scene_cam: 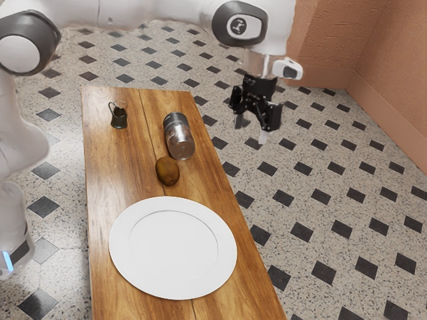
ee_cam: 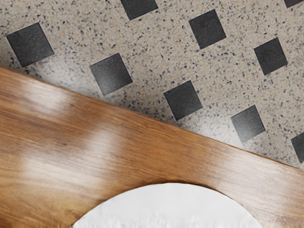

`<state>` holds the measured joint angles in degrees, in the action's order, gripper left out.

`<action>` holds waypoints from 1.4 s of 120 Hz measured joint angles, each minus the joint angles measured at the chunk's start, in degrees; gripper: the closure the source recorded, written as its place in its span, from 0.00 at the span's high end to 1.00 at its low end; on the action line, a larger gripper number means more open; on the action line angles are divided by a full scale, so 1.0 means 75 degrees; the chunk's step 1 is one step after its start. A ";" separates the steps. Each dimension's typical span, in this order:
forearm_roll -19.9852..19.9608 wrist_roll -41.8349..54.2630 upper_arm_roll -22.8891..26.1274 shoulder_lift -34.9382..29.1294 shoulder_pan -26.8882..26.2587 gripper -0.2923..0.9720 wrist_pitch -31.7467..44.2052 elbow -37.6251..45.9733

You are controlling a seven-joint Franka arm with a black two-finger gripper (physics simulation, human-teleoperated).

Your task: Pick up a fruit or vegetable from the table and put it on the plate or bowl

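While it hangs in midair, pincer [scene_cam: 250,132] spread open, empty, well apart from the kiwi [scene_cam: 167,171].

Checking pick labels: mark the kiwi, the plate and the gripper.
kiwi [scene_cam: 167,171], exterior view, middle of its brown skin.
plate [scene_cam: 173,247], exterior view, bare white centre.
gripper [scene_cam: 250,131], exterior view, midway between its fingertips.
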<state>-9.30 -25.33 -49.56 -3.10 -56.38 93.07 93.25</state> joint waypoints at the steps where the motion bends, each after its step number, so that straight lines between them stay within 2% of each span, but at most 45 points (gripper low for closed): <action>1: 0.0089 -0.0120 -0.0002 -0.0102 -0.0111 0.77 -0.0022 0.0071; 6: 0.0463 -0.0697 0.0014 -0.0597 -0.0403 0.77 -0.0147 0.0389; 14: 0.1086 -0.1582 0.0284 -0.1442 -0.0186 0.77 -0.0364 0.0831; 18: 0.1325 -0.1988 0.0557 -0.1686 0.0159 0.77 -0.0465 0.1042; 22: 0.1461 -0.2319 0.0961 -0.1892 0.0937 0.77 -0.0541 0.1310; 29: 0.1543 -0.2796 0.1558 -0.2061 0.2185 0.77 -0.0652 0.1544; 42: 0.1521 -0.3479 0.2035 -0.1955 0.3154 0.77 -0.0792 0.1559; 52: 0.1185 -0.3676 0.2925 -0.1751 0.4651 0.77 -0.0853 0.1453; 59: 0.1024 -0.3807 0.3431 -0.1689 0.5154 0.77 -0.0885 0.1408; 70: 0.0801 -0.4301 0.4072 -0.1617 0.5267 0.77 -0.0899 0.1187; 81: 0.0699 -0.4913 0.4575 -0.1583 0.5035 0.77 -0.0904 0.1027; 101: 0.0649 -0.5975 0.4799 -0.1747 0.4742 0.77 -0.1113 0.1082; 117: 0.0835 -0.6467 0.5089 -0.3008 0.5405 0.77 -0.1545 0.2379; 130: 0.1048 -0.6706 0.5184 -0.3804 0.5572 0.77 -0.1498 0.3508; 144: 0.1086 -0.7044 0.5523 -0.3980 0.5800 0.77 -0.1171 0.3806; 168: 0.0488 -0.8095 0.5514 -0.3943 0.6000 0.77 -0.0611 0.3984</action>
<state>-5.64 -86.04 -8.21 -32.68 -11.38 88.49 123.13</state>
